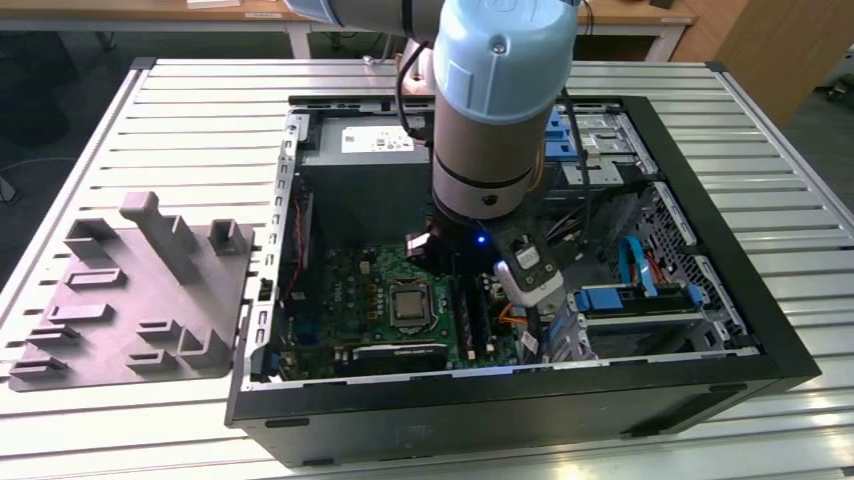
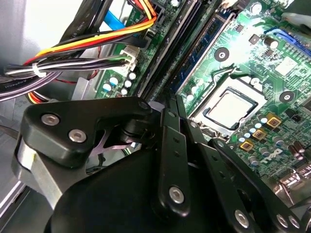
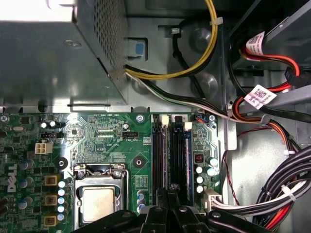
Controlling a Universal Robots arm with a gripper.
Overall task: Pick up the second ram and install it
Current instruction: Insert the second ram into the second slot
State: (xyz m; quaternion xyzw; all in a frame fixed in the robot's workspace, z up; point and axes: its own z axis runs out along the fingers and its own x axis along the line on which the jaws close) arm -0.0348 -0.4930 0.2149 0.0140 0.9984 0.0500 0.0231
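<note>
Computer case (image 1: 287, 300): black, lying open on the slatted metal table (image 1: 200, 150); it holds the green motherboard (image 1: 360, 300), the grey power supply (image 1: 367, 150) and blue drive brackets (image 1: 627, 300).
Motherboard: processor socket (image 3: 99, 199) with its metal cover exposed; long black memory slots (image 3: 158, 155) run side by side next to it.
Cables: a yellow, red and black bundle (image 2: 97, 43) runs beside the slots in the second wrist view; black cables (image 3: 286, 184) lie near the case wall in the first wrist view.
Second ram (image 3: 188, 165): dark-blue strip standing on edge in the slot row, next to the black slots; also visible as a blue strip (image 2: 201, 53) in the second wrist view.
Gripper (image 3: 167, 196): lowered inside the case directly over the memory slots; its black fingers (image 2: 172, 145) are drawn close together, tips at the slot row. Whether they clamp anything cannot be told.
Grey fixture (image 1: 134, 300): sits on the table at the exterior view's left, beside the case.
</note>
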